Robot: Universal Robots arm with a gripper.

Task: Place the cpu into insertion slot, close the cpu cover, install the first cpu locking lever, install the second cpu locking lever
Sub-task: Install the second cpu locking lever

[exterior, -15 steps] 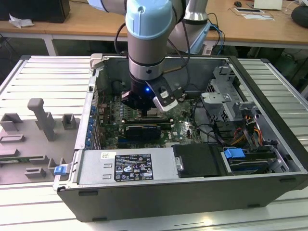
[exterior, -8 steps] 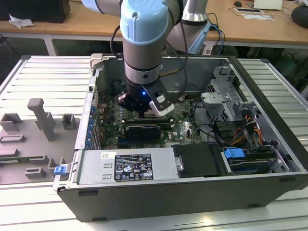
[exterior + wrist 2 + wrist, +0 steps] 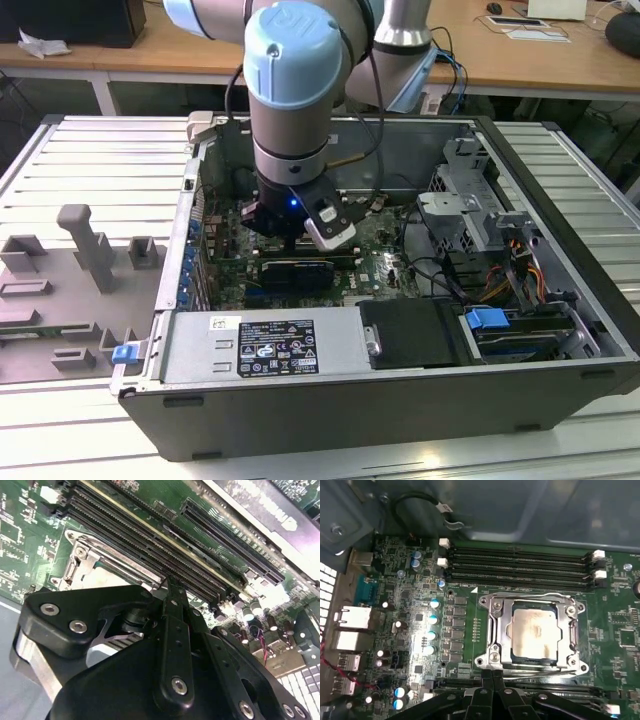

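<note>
- My gripper (image 3: pixel 492 676) sits nearest the lens in the first wrist view, its two black fingers (image 3: pixel 484 687) pressed together side by side with nothing between them; the tips are just at the edge of the socket frame.
- In the second wrist view the same fingers (image 3: pixel 172 615) come to a narrow closed point right beside the metal frame (image 3: pixel 95 560).
- Just past the tips, the cpu (image 3: pixel 535 632) lies flat in the insertion slot (image 3: pixel 514 652), its pale silver top facing up and its edges square with the socket.
- The cpu cover (image 3: pixel 501 625) is down around the chip, which shows through its window.
- Beyond the socket, the long memory slots (image 3: pixel 520 565) run parallel to the far edge of the frame.
- In the exterior view my arm (image 3: pixel 295 90) reaches straight down into the open computer case (image 3: pixel 400 390), the gripper (image 3: pixel 290 235) over the motherboard (image 3: pixel 375 270).
</note>
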